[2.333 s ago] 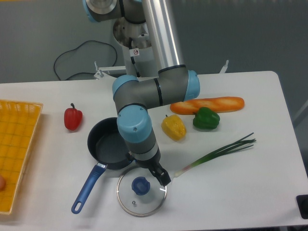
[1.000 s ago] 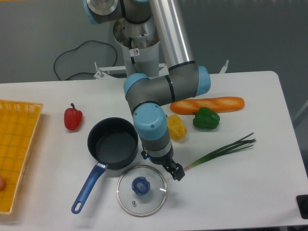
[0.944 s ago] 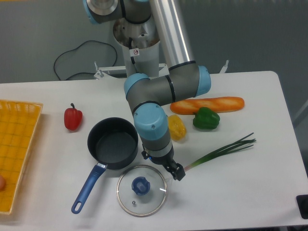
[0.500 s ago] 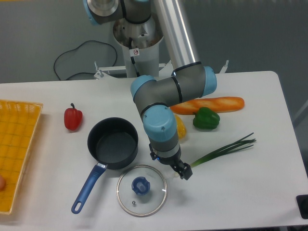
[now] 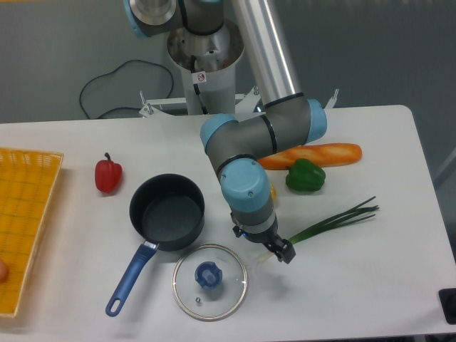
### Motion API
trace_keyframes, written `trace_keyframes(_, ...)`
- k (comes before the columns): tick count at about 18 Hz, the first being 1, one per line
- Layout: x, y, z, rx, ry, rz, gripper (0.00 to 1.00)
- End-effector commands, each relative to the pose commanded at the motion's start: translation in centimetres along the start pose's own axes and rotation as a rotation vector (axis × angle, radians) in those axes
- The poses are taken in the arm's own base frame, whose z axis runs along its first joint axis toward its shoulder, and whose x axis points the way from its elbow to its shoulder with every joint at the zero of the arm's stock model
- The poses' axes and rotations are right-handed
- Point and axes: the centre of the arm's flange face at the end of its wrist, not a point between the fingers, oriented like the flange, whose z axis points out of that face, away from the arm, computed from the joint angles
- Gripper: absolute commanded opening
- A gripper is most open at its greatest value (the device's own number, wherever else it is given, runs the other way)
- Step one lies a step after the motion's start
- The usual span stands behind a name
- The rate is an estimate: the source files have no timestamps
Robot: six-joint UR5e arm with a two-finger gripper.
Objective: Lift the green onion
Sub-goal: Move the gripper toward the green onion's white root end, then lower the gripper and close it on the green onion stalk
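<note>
The green onion lies on the white table right of centre, its pale bulb end toward the glass lid and its dark green leaf tips pointing to the upper right. My gripper points down over the lower stalk, close to the bulb end, and covers that part of it. The dark fingers are small and seen end-on, but the jaws are wide open and well above the stalk, not touching it. The rest of the onion lies flat on the table.
A dark pot with a blue handle and a glass lid lie left of the gripper. A green bell pepper, a baguette and a mostly hidden yellow pepper lie behind. A red pepper and a yellow basket are at the left.
The gripper has moved right, from the lid's right edge to over the onion's lower stalk. The onion and other things have not moved.
</note>
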Motion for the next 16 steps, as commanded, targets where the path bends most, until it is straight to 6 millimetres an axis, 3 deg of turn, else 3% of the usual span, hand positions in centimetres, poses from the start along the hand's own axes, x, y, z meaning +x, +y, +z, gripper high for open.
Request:
trace_keyframes(5,0.1,-0.7,2.9,0.004,0.045,0.018,1.0)
trace_keyframes(8,-0.3,-0.3,3.2,0.121,0.102,-0.013,1.0)
trace_keyframes(16,-1.0,0.7,2.8,0.166,0.114,-0.033,1.0)
